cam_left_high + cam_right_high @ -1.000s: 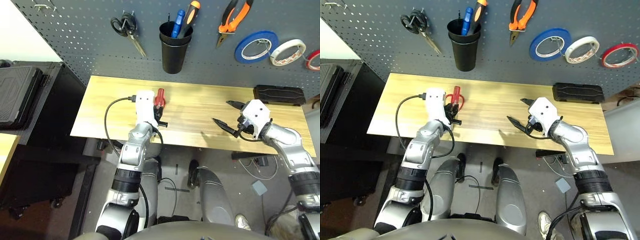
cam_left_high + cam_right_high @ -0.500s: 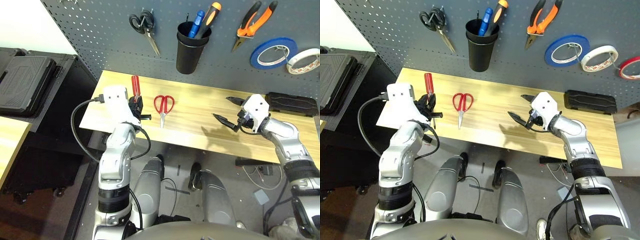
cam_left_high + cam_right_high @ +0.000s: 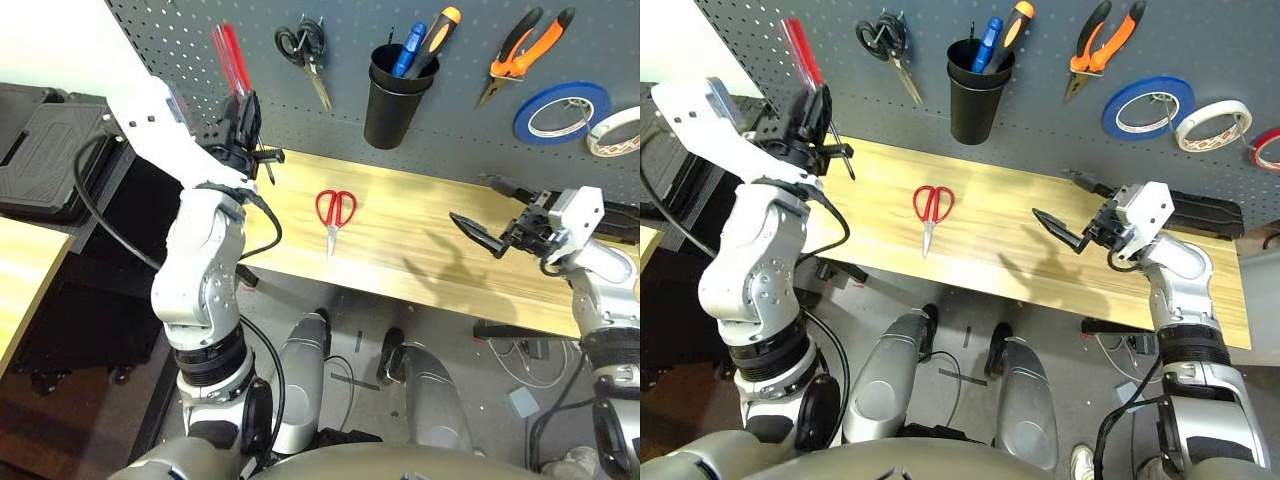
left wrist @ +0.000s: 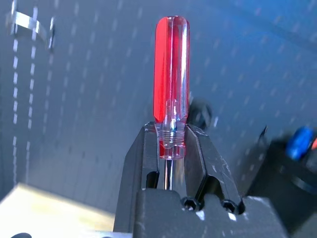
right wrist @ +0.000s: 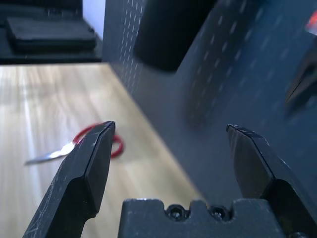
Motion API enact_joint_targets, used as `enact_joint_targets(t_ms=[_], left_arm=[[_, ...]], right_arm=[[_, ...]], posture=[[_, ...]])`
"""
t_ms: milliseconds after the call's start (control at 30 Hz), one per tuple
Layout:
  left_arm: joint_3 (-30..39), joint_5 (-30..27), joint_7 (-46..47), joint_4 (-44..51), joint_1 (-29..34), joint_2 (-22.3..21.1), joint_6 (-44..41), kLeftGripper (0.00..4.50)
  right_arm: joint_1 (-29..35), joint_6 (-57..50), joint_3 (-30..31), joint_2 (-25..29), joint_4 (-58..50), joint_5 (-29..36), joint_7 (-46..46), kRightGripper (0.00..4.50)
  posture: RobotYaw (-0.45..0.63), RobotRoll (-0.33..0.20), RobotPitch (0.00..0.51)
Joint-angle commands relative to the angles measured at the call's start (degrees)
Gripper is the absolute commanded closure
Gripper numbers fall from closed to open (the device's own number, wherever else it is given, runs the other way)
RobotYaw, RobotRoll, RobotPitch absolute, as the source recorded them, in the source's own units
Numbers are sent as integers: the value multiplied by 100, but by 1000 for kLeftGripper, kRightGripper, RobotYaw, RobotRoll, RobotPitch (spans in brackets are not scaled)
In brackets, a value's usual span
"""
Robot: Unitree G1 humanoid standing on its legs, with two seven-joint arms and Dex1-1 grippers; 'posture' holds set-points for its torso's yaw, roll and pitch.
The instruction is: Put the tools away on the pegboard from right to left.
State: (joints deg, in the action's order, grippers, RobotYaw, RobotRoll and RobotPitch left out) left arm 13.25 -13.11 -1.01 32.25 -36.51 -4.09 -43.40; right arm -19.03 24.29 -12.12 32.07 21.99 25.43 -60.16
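The left gripper [image 4: 171, 148] has its two black fingers [image 4: 136, 163] clamped on the slim red-handled screwdriver [image 3: 230, 60], gripping it at the base of the handle where the metal shaft begins. The handle stands upright above the fingers, in front of the pegboard [image 3: 180, 60] near its left part, above the desk's [image 3: 400, 270] rear left corner. The left arm is raised, its wrist well above the desk surface.

The right gripper [image 3: 487, 208] has its fingers wide apart and holds nothing. It hovers over the right part of the desk, pointing toward the left.

The red-handled scissors [image 3: 334, 215] lie flat on the desk, left of centre, handles toward the pegboard and blades toward the front edge. They sit well apart from both grippers.

On the pegboard, black-handled scissors [image 3: 303, 55] hang left of a black cup [image 3: 395, 95], which holds a blue-handled tool [image 3: 411, 50] and an orange-and-black one [image 3: 438, 35]. Right of the cup hang the orange-and-black-handled pliers [image 3: 525, 50], then a blue tape roll [image 3: 560, 110], then a white tape roll [image 3: 620, 130]. The thin red tape ring [image 3: 1268, 148] hangs at the right edge. A flat black case [image 3: 1205, 215] lies at the desk's rear right.
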Motion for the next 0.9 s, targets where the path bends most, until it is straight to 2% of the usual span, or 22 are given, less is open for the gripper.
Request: enact_joint_targets(t_ms=[33,233,433,600,700,900], left_arm=[[139,-190,-78,-250,-351,-248,-98,3789],[258,-378,-93,-824,-1173,-642,25,3789],[325,-516,-13,-1249,-1852,-727,91,3789],[268,-604,78,-1628,-2226,-507,302,3789],[196,-619,170,-1931,-2460,-230,552,3789],[153,-615,235,-2437,-2799,-2,934,3789]], right_arm=[[86,-407,-211,193,-526,216,149,0],[79,-954,-440,558,-1153,474,120,0],[-8,-1554,-640,877,-1705,761,163,0],[-296,-1786,-719,1031,-1785,783,249,0],[-477,-1878,-634,960,-1836,718,357,0],[-720,-1956,-413,723,-1960,572,570,0]], posture=[[218,0,259],[169,0,257],[122,0,256],[110,0,257],[107,0,259],[111,0,263]])
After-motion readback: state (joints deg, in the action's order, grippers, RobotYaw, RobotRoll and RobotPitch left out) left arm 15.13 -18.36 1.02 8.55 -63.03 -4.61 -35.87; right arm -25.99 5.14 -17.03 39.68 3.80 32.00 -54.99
